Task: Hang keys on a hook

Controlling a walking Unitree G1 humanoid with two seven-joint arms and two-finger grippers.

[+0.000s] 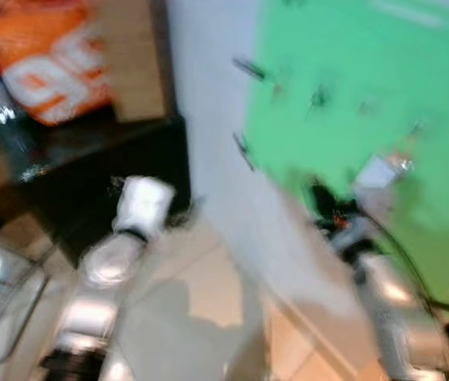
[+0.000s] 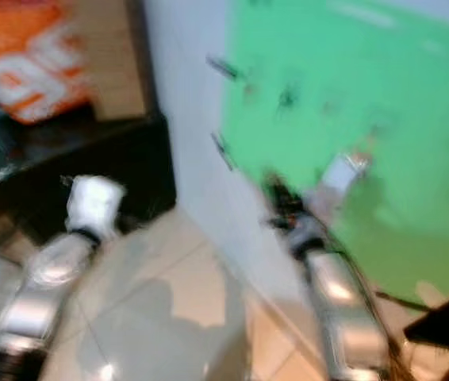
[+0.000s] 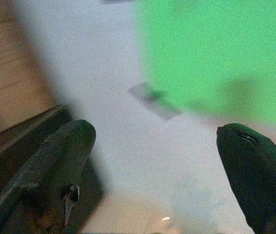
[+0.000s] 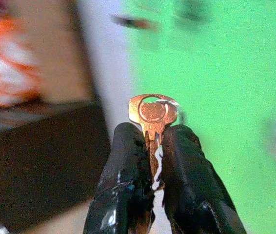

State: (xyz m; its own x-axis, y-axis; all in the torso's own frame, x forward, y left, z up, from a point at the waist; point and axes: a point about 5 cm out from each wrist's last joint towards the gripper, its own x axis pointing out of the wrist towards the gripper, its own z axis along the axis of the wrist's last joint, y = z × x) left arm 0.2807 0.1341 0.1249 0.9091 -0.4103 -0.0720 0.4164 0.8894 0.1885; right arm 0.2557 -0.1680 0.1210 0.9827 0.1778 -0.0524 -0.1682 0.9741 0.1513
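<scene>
We pinch the key (image 4: 152, 114) by its blade in our right tool (image 4: 153, 146), bow and ring left proud of the fingertips so the ring can slip over a hook (image 1: 248, 69). That right arm reaches up and forward toward the green panel (image 1: 367, 95), where small dark hooks sit, blurred. Our left tool (image 3: 157, 161) stands wide and empty, its arm raised lower by the dark shelf (image 1: 129, 159), facing the pale wall (image 3: 104, 73).
</scene>
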